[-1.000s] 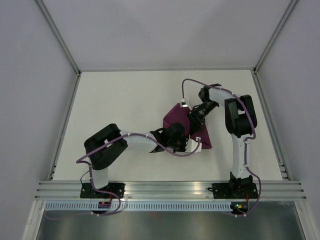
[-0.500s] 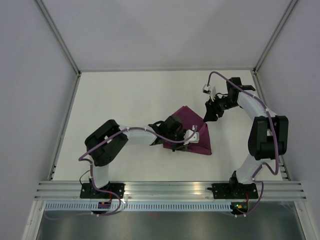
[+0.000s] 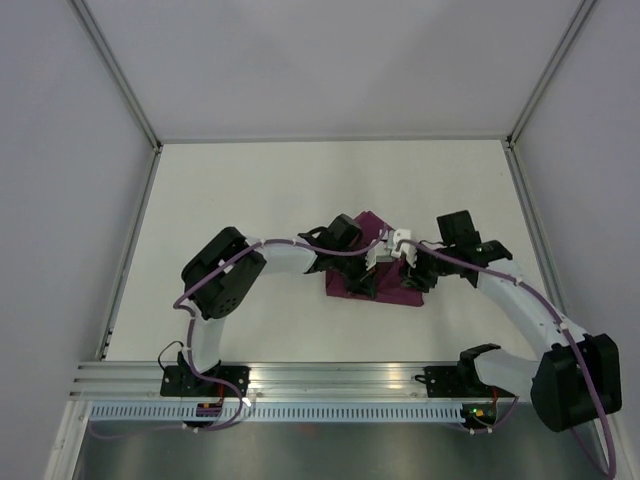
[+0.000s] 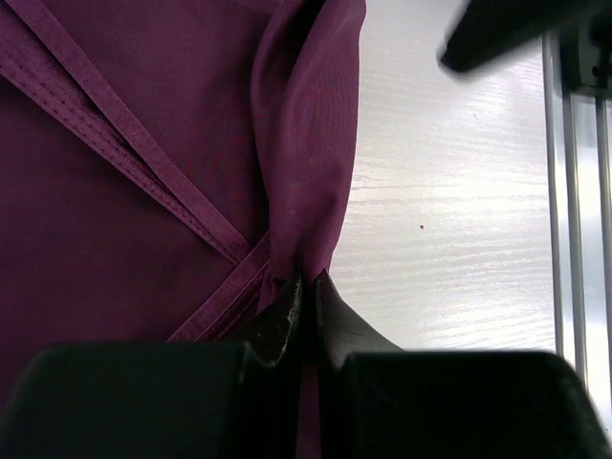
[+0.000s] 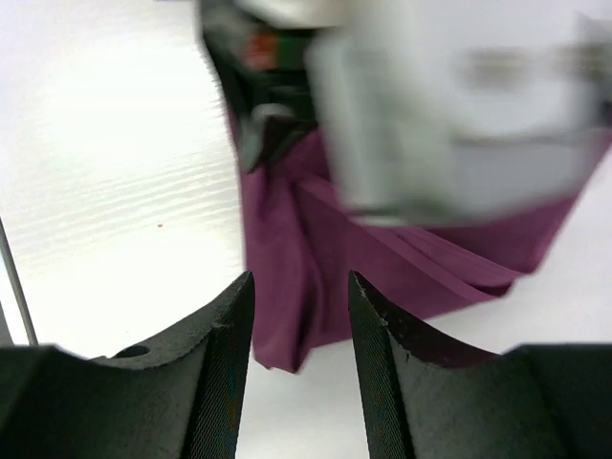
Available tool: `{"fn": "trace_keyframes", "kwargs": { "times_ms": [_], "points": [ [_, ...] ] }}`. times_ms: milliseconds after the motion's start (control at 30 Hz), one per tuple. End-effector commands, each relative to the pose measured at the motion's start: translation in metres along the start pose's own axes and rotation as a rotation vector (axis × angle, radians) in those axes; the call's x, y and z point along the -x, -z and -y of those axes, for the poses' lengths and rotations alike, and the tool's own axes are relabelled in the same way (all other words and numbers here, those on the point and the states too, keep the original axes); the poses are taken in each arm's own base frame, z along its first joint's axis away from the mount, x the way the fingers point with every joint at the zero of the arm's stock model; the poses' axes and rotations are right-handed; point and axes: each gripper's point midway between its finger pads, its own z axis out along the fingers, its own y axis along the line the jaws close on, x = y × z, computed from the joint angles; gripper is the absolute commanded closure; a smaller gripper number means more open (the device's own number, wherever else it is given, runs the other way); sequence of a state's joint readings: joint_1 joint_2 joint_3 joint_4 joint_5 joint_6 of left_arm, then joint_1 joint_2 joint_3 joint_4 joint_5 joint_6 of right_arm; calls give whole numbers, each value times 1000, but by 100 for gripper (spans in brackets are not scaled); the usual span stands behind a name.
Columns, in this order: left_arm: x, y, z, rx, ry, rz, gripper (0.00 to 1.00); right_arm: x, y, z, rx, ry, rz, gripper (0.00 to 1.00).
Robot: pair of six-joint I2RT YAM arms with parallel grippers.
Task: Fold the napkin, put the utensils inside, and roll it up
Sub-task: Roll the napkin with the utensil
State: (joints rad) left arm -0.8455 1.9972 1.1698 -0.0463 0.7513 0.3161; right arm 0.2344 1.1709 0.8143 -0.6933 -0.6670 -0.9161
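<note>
Worktop [image 3: 250, 190] has room far and left of napkin [image 3: 340, 285]. Napkin: magenta, folded, hems crossing. Left claw [image 4: 304, 287] pinches its folded edge; right claw [image 5: 298, 320] spread, just beside it.

I can read no text, label, brand, number or sign in any of my three views
</note>
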Motion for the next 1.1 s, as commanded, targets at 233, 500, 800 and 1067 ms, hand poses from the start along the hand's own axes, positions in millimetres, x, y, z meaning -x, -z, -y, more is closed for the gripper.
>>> {"fn": "trace_keyframes", "kwargs": {
  "times_ms": [233,500,800,1067],
  "points": [
    [-22,0,-4,-52,193,-38,98,-7,-46,-24,-103,255,-11,50],
    [-27,-2,-9,-66,231,-41,98,-20,-76,-39,-116,333,-80,48],
    [-29,-3,-12,-72,249,-40,98,-32,-96,-41,-118,351,-137,48],
    [-28,-3,-13,-81,262,-36,98,-49,-100,-43,-109,360,-188,54]
  ]
}}
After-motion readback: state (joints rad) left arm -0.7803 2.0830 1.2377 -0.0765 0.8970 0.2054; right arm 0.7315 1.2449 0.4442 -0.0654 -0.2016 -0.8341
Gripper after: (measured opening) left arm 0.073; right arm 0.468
